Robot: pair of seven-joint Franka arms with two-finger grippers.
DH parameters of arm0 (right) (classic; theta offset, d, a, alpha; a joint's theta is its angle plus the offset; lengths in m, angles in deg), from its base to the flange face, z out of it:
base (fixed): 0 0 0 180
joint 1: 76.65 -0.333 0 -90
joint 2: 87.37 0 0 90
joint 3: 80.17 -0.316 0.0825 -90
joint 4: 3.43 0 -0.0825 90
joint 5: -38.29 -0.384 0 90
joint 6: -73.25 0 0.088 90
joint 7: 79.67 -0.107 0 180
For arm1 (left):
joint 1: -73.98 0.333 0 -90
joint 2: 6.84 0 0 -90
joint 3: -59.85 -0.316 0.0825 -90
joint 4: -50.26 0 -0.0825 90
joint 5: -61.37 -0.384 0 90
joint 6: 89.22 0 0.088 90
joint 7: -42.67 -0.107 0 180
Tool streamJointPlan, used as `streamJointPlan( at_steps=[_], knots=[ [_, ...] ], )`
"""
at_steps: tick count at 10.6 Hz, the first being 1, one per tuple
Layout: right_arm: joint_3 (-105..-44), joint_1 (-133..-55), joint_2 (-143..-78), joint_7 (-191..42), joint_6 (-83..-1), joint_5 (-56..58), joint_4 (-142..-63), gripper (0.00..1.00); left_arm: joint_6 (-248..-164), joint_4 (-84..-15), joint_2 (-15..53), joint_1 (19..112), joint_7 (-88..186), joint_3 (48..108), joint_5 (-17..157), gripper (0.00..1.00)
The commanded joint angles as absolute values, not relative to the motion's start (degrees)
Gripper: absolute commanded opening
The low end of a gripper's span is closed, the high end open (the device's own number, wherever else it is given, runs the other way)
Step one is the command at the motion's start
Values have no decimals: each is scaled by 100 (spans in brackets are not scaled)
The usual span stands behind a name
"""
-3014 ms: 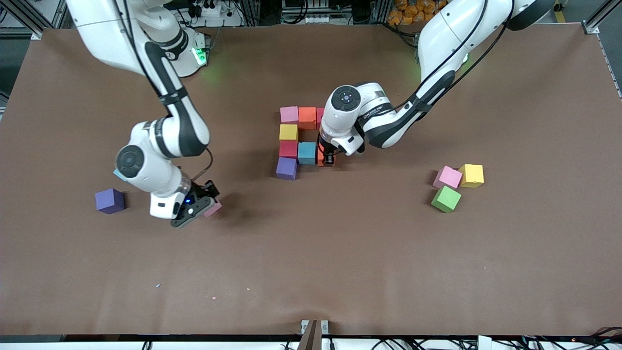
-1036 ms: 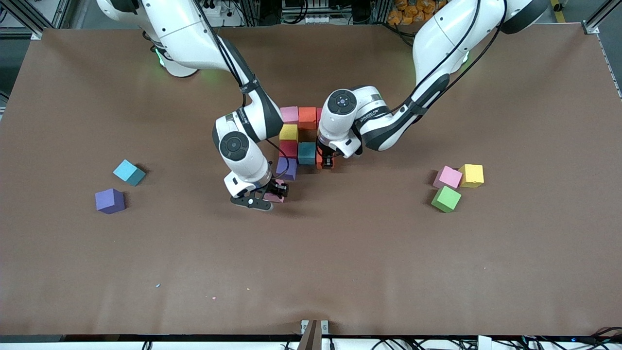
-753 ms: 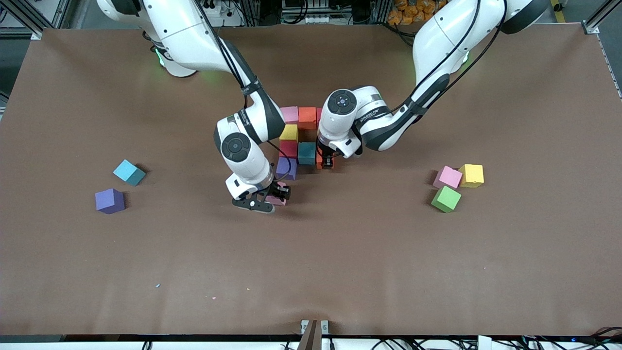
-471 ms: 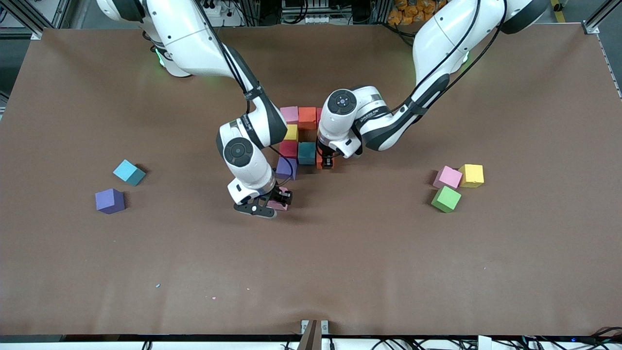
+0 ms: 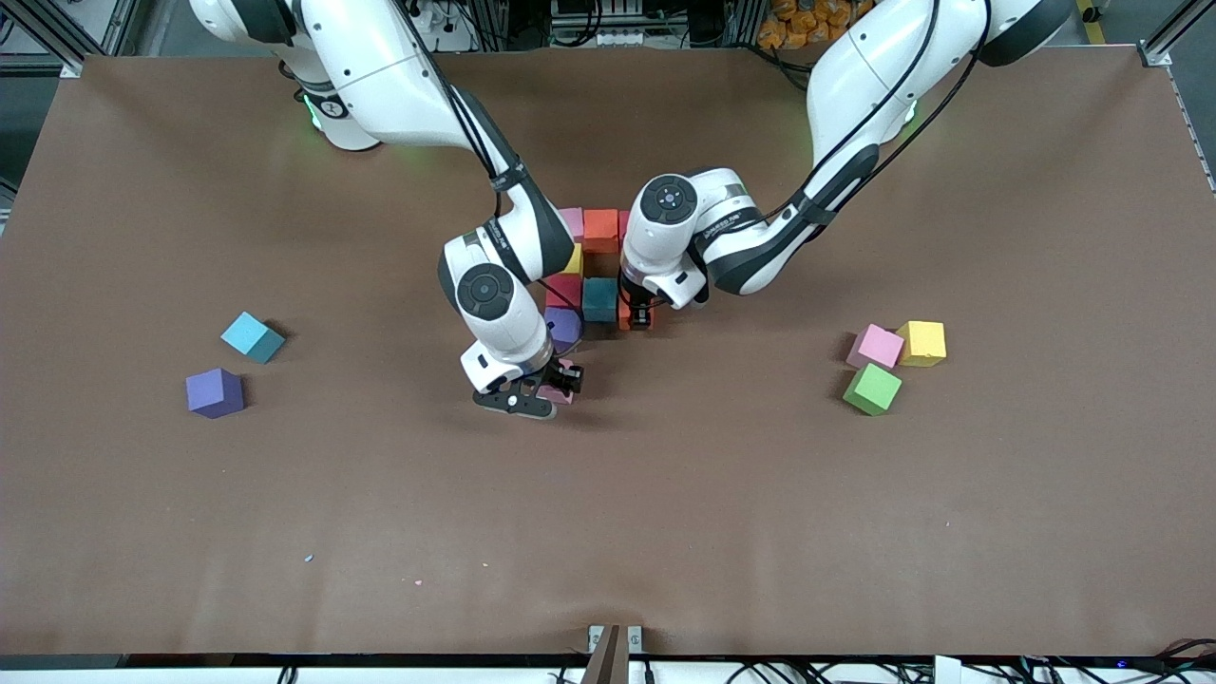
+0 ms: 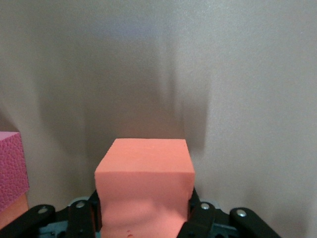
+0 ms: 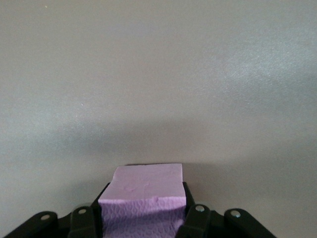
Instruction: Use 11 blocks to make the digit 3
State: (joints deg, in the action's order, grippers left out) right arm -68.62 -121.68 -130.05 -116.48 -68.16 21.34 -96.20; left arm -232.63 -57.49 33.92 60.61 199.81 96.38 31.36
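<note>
Right gripper (image 5: pixel 553 384) was at the right arm's end of the desk three seconds ago. It has since carried its pink block (image 7: pixel 143 198) to the half-built digit 3 (image 5: pixel 581 275). It now hangs low over the spot next to the figure's purple block (image 5: pixel 563 328), on that block's camera side. Its fingers (image 7: pixel 195 218) are pinching the pink block from both sides. I cannot tell whether the block touches the desk (image 5: pixel 665 494) yet.

Left gripper (image 5: pixel 638 313) has barely moved. Its fingers (image 6: pixel 200 215) are clamped on the orange block (image 6: pixel 144 198) at the end of the middle bar, beside the teal block (image 5: pixel 599 299).

Likely meaning: the pink one starts the last bar as its corner piece. After that, two more cubes should finish the figure.

Loose blocks are well apart from the figure. Light blue (image 5: pixel 252 336) and purple (image 5: pixel 215 392) sit toward the right arm's end. Pink (image 5: pixel 875 346), yellow (image 5: pixel 922 343) and green (image 5: pixel 872 389) sit toward the left arm's end.

Risk: lowering so close could nudge the purple spine cube.
</note>
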Motion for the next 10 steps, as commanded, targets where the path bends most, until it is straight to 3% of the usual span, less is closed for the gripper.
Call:
streamJointPlan(
  at_steps=[1,10],
  knots=[
    [-6804,-12297,-12964,-11799,-6720,2168,-9730,45,-23222,-5776,3324,6009,20659,9633,3025,0],
    [-6813,-12420,-12780,-11861,-6527,2186,-10064,45,-23222,-5767,3315,5974,20782,9650,3026,0]
  ],
)
